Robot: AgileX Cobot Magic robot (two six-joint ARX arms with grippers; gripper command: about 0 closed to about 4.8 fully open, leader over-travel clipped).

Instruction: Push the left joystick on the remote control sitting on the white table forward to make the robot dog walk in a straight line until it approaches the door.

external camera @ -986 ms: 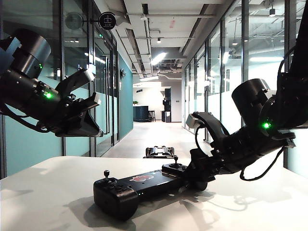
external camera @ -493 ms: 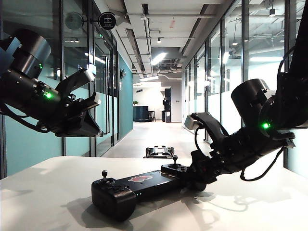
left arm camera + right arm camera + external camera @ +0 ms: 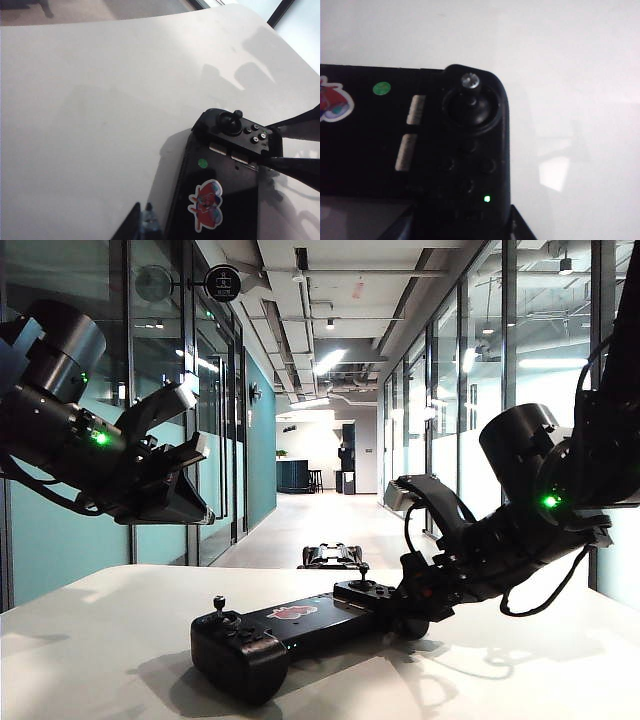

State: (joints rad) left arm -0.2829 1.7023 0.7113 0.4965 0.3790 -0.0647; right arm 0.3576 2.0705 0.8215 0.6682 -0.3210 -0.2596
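- A white table (image 3: 100, 640) fills the foreground, with a long glass-walled corridor behind it.
- The remote control (image 3: 290, 625), a wide black gamepad with a reddish logo, lies flat around the middle of the table, running from the near edge toward the right side.
- The left joystick (image 3: 219, 604) stands upright on the handle nearest the front edge, with nothing touching it.
- The left gripper (image 3: 185, 455) hangs well above the table's left side, its two fingers spread apart and holding nothing.
- The right gripper (image 3: 405, 605) is low at the controller's far right handle, its two dark fingers (image 3: 295, 170) on either side of that end, gripping it.
- The robot dog (image 3: 332, 556) sits low on the corridor floor beyond the table's far edge.
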